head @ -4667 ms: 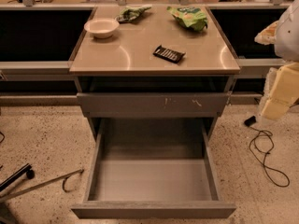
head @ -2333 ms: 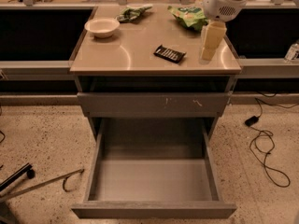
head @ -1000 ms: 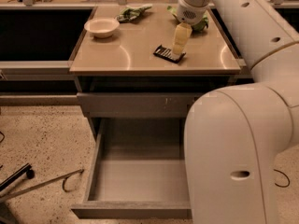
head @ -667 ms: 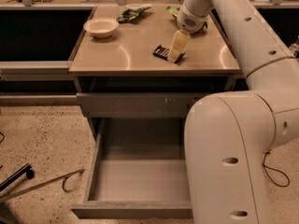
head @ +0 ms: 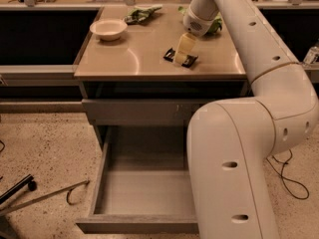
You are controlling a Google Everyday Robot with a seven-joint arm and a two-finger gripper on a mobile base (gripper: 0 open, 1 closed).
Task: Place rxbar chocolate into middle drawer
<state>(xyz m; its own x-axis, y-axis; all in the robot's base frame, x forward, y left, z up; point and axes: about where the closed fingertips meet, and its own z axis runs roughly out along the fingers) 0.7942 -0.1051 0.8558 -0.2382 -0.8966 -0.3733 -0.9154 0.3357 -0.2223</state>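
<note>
The rxbar chocolate (head: 171,54), a flat black bar, lies on the beige counter top (head: 129,59), right of centre. My gripper (head: 182,57) points down over the bar's middle and covers part of it, with its pale fingers (head: 185,47) at the bar. The middle drawer (head: 144,188) stands pulled open below the counter, its grey floor bare. My white arm covers the drawer's right side.
A white bowl (head: 108,29) sits at the counter's back left. Green snack bags (head: 142,14) lie at the back, one partly behind my arm. A shut drawer front with pale scratches (head: 134,112) is above the open drawer. Cables (head: 286,176) lie on the floor at right.
My arm has swung in from the right over the counter, and my gripper has come down from beyond the counter's right side onto the black bar. The bar has not moved.
</note>
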